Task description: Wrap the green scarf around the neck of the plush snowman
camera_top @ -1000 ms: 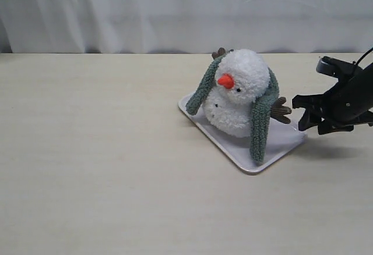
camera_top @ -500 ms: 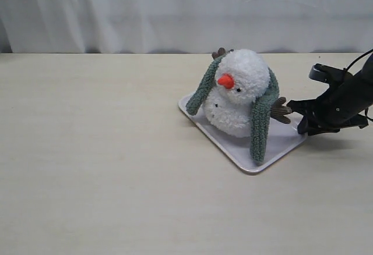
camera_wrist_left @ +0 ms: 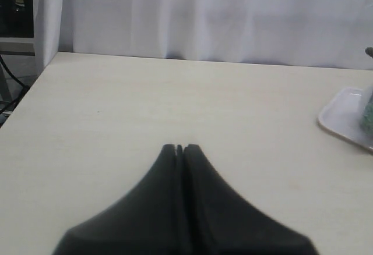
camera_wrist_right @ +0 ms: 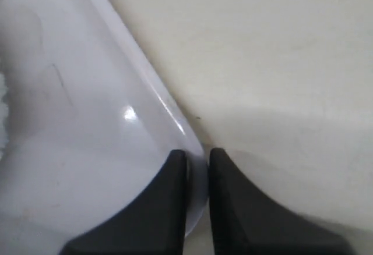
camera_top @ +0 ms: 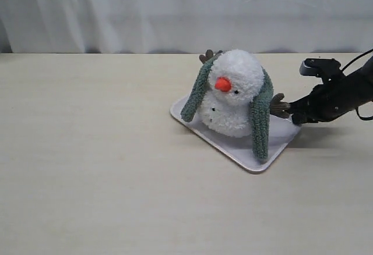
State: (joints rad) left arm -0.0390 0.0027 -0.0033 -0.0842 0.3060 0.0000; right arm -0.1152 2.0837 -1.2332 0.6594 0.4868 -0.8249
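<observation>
Right gripper pinches the rim of the white tray, jaws nearly together.

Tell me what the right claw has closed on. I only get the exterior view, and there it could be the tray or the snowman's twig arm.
Observer: The right wrist view settles it. The right claw grips the rim of the white tray, one finger inside the rim and one outside. It is not on the twig arm.
Operator: And the left claw? It is nowhere in my view.
Observer: The left wrist view shows the left claw shut on nothing, over the table and well apart from the tray's corner.
</observation>
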